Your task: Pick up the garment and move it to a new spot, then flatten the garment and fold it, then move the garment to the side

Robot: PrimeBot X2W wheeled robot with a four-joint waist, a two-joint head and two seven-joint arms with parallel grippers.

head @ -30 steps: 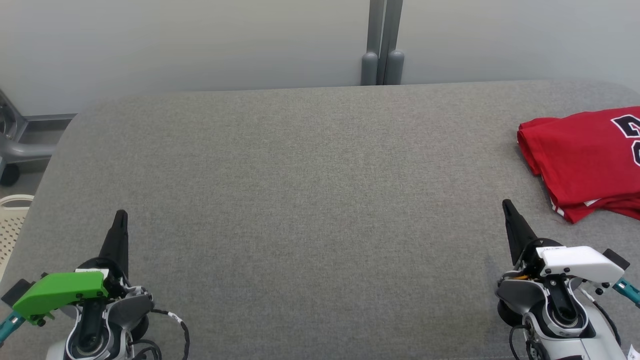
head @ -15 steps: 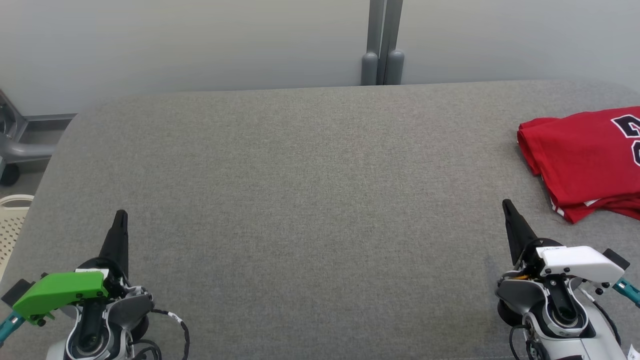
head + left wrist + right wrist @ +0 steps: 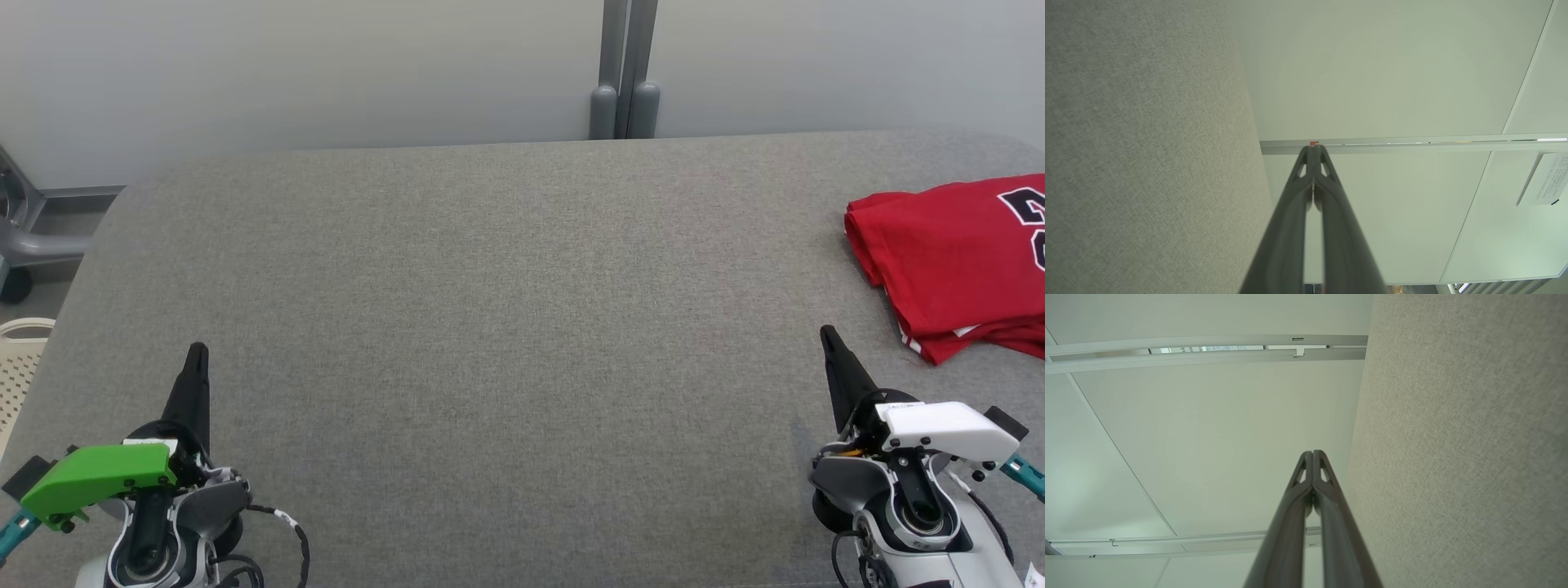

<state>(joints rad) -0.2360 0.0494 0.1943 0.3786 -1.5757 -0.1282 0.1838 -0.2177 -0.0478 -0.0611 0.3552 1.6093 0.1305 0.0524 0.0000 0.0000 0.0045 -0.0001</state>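
The garment [image 3: 955,261] is a red shirt with dark lettering, folded and lying at the right edge of the grey table [image 3: 506,327], partly cut off by the head view's edge. My right gripper [image 3: 828,335] rests shut at the lower right, just below and left of the shirt, apart from it. My left gripper [image 3: 197,351] rests shut at the lower left, far from the shirt. In the left wrist view my left gripper [image 3: 1314,149] has its fingertips pressed together with nothing between them. My right gripper [image 3: 1312,453] looks the same in the right wrist view.
A white perforated basket [image 3: 20,359] stands off the table's left edge. A grey wheeled frame [image 3: 33,237] stands at the far left. Pale wall panels [image 3: 326,65] and a grey post [image 3: 624,73] rise behind the table.
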